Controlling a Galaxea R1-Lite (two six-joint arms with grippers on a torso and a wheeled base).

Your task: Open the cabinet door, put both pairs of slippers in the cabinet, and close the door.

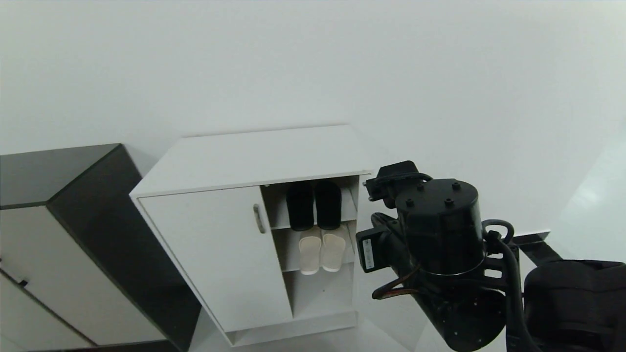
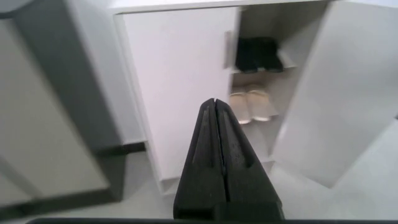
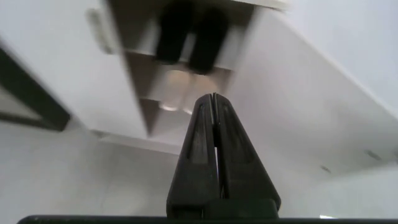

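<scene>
- cabinet (image 1: 254, 156): white, stands against the plain wall (image 1: 313, 63), right half open, three compartments showing
- left door (image 1: 215, 254): shut, with a vertical metal handle (image 1: 259, 218) at its inner edge
- right door (image 2: 348, 93): swung wide open, seen as a big white panel in the left wrist view, and beside the shelves in the right wrist view too (image 3: 298, 93)
- black slippers (image 1: 314, 205): pair side by side on the top shelf, touching each other
- pale slippers (image 1: 322, 252): pair side by side on the middle shelf, directly under the black pair (front ends hang slightly past the shelf edge)
- so both pairs are already inside the cabinet, and the door is not yet closed
- left gripper (image 2: 215, 102): jaws pressed together, holding nothing; it hangs in front of the cabinet, well apart from it, roughly in line with the left door's handle edge
- right gripper (image 3: 214, 96): jaws closed to a hairline slit, holding nothing; low in front of the open compartments, not touching shelves or door
- right arm (image 1: 440, 230): in the head view it sits just right of the open side, covering that area
- dark cabinet (image 1: 98, 220): black top and side, pale front, just left of the white one
- floor (image 2: 367, 180): light, glossy
</scene>
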